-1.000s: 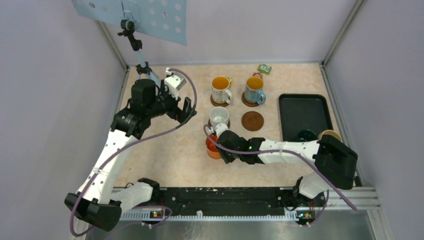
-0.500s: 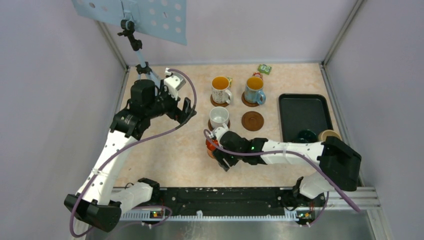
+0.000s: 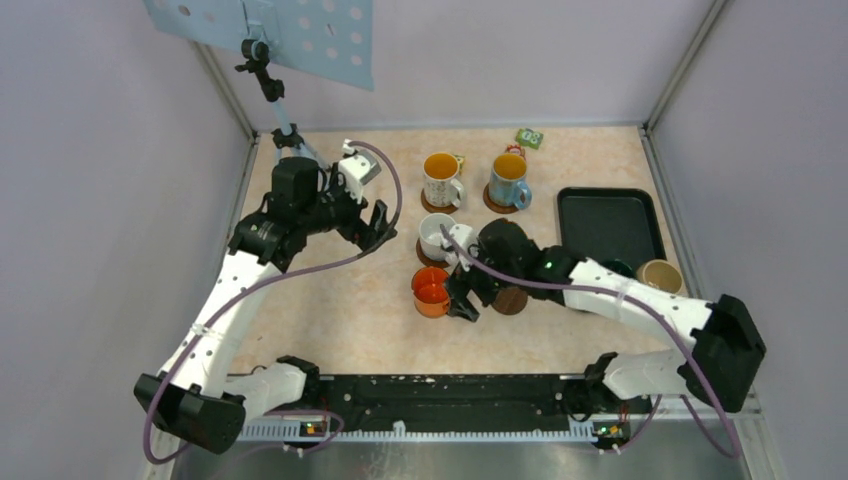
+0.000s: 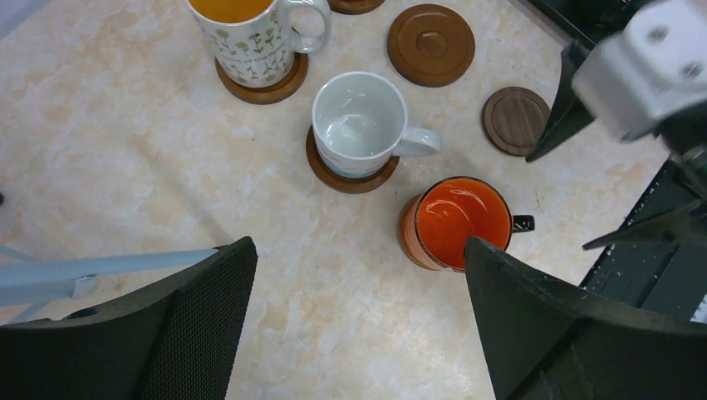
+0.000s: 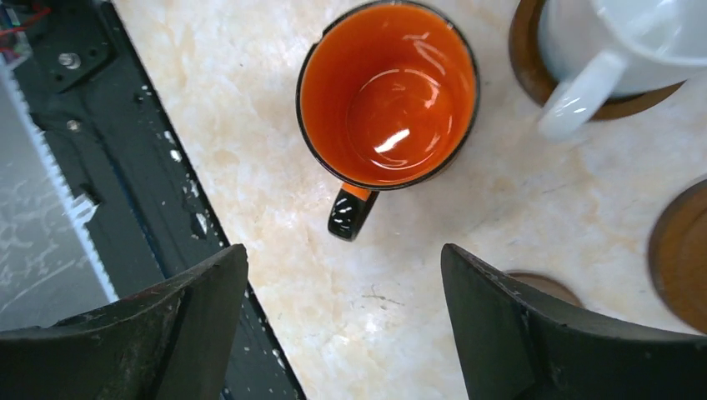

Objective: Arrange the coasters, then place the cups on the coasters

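The orange cup (image 3: 431,293) (image 5: 388,92) stands upright on the table, free of both grippers, its black handle (image 5: 350,212) pointing at my right gripper (image 3: 462,297) (image 5: 342,260). That gripper is open and empty, just right of the cup. A white cup (image 3: 436,236) (image 4: 360,123), a patterned cup (image 3: 441,179) and a blue cup (image 3: 509,180) each sit on a coaster. Two bare coasters (image 4: 431,44) (image 4: 515,121) lie to the right. My left gripper (image 3: 365,222) (image 4: 358,246) hovers open over bare table, left of the cups.
A black tray (image 3: 605,225) lies at the right, with a dark green cup (image 3: 618,267) at its near edge and a beige cup (image 3: 660,275) beside it. Small coloured packets (image 3: 529,137) lie near the back wall. The black base rail (image 3: 460,390) runs along the near edge.
My right gripper has opened, let go of the orange cup and drawn back to the right. The cup stays standing where it was set. The left arm has shifted slightly.
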